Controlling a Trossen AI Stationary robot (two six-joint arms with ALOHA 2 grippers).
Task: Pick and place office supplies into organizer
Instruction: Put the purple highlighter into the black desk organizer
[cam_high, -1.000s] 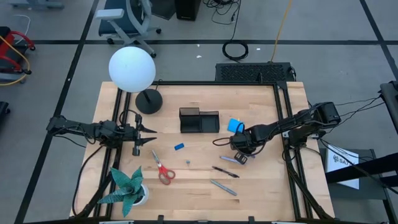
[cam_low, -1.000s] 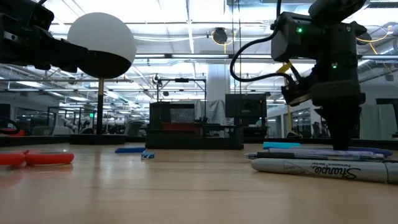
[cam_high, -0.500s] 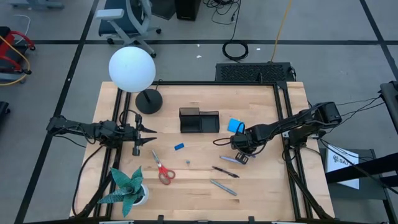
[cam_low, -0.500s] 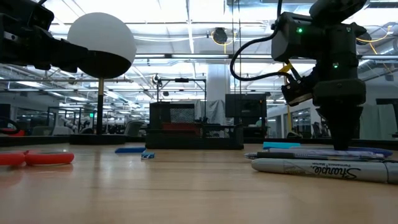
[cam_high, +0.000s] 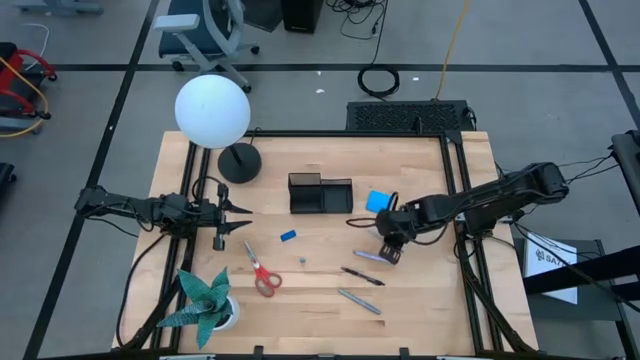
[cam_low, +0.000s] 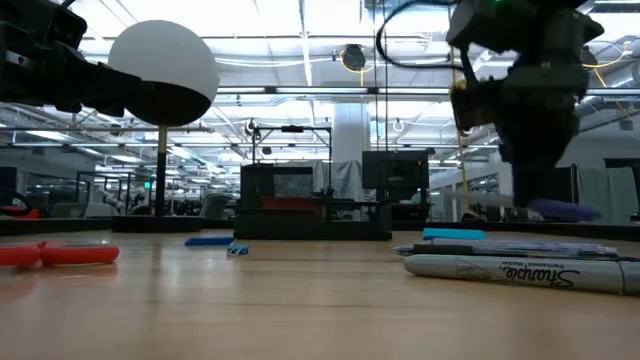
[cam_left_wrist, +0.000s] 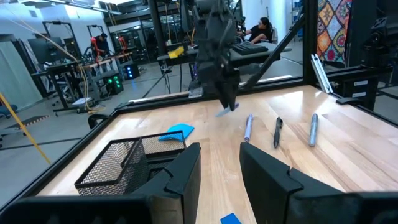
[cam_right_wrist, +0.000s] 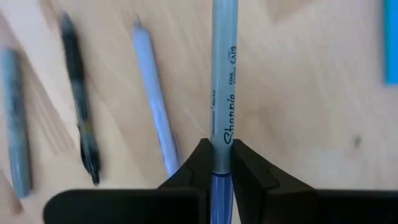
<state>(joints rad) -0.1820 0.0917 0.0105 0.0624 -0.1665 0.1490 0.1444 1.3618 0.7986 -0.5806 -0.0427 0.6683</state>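
High view: right gripper (cam_high: 392, 228) clamped on a slim blue-and-grey marker (cam_right_wrist: 221, 93), lifted off the table just beside the black mesh organizer (cam_high: 320, 193).
Organizer looks empty; red-handled scissors (cam_high: 263, 271), blue pad (cam_high: 378, 201) and other pens remain. Left gripper (cam_high: 238, 213) waits, fingers apart.

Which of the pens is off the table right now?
The grey Sharpie marker, clamped between the right gripper fingers and lifted clear. The purple pen, black pen and grey pen lie flat on the wood.
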